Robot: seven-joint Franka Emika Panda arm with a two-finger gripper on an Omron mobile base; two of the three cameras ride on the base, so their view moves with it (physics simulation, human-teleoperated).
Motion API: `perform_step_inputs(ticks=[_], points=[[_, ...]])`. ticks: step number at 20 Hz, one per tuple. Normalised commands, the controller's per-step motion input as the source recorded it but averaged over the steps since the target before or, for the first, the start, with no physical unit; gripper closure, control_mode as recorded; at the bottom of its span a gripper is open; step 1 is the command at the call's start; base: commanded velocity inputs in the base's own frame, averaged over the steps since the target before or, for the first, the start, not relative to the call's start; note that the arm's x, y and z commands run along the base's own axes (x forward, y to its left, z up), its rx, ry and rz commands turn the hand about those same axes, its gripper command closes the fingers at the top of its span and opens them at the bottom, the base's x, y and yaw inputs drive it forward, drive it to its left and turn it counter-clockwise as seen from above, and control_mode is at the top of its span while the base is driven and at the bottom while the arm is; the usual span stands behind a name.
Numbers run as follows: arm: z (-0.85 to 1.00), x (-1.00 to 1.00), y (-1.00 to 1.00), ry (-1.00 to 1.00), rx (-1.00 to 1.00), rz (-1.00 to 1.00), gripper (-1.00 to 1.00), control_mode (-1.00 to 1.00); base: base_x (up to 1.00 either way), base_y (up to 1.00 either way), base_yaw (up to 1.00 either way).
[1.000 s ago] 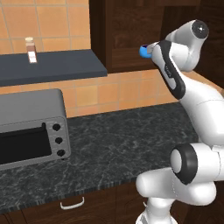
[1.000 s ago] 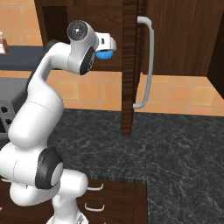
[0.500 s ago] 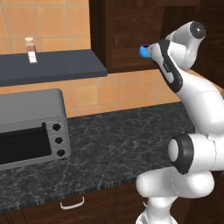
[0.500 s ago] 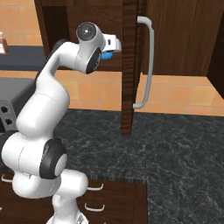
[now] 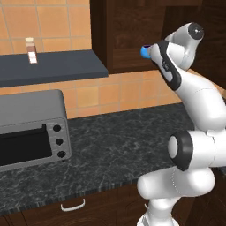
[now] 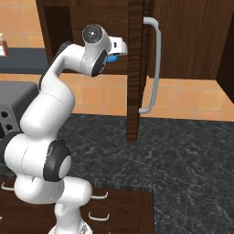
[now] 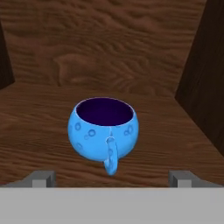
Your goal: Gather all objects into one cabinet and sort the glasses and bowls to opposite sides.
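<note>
- Sitting on the wooden shelf inside the cabinet is a small blue mug, standing upright with its little handle facing the gripper.
- The gripper's two tips are spread wide, one on each side, touching nothing.
- The mug looks light, hard and smooth, so it may slip or break.
- Pinching its rim or round sides seems safest.
- The cabinet door stands open.
</note>
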Motion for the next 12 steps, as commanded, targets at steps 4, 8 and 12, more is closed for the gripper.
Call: perform_step_inputs(ticks=[4,8,12], points=[[-0.06,0.31,0.00,0.02,0.00,0.00,-1.00,-1.00,0.00,0.00,0.00],[-0.11,0.15,0.00,0.02,0.00,0.00,-1.00,-1.00,0.00,0.00,0.00],[-0.24,0.08,0.00,0.04,0.00,0.02,-1.00,-1.00,0.00,0.00,0.00]])
